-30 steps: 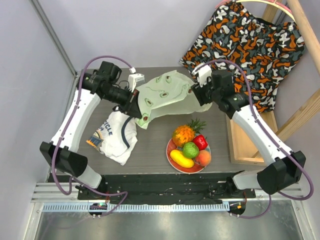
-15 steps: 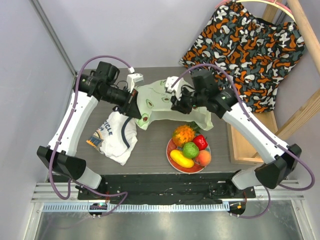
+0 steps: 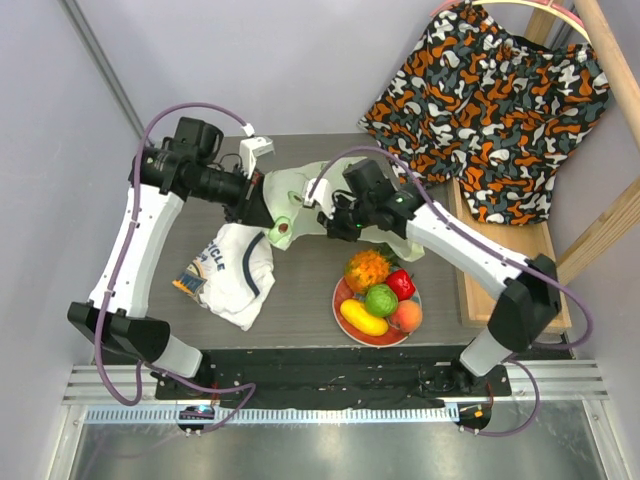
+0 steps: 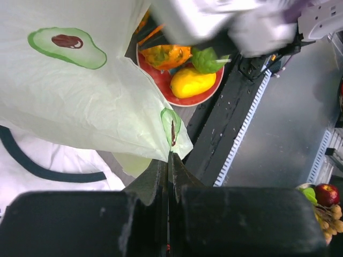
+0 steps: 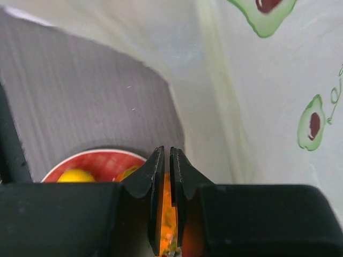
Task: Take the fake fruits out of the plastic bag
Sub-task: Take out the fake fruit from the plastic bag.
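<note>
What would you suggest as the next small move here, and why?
Probably lower the left tool and lay the plastic bag on the table behind the plate: the fake fruits already sit on that plate, and the bag hangs limp, seemingly empty.

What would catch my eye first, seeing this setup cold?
A pale-green avocado-print plastic bag hangs mid-table, pinched by the left gripper. In front of it a red plate holds glossy fake fruits. A loud orange-and-black patterned cloth hangs at the back right.

Three camera views
Overhead is looking down; both wrist cameras are sitting close to the bag (image 4: 80, 107), sharing the plate (image 4: 162, 85)
</note>
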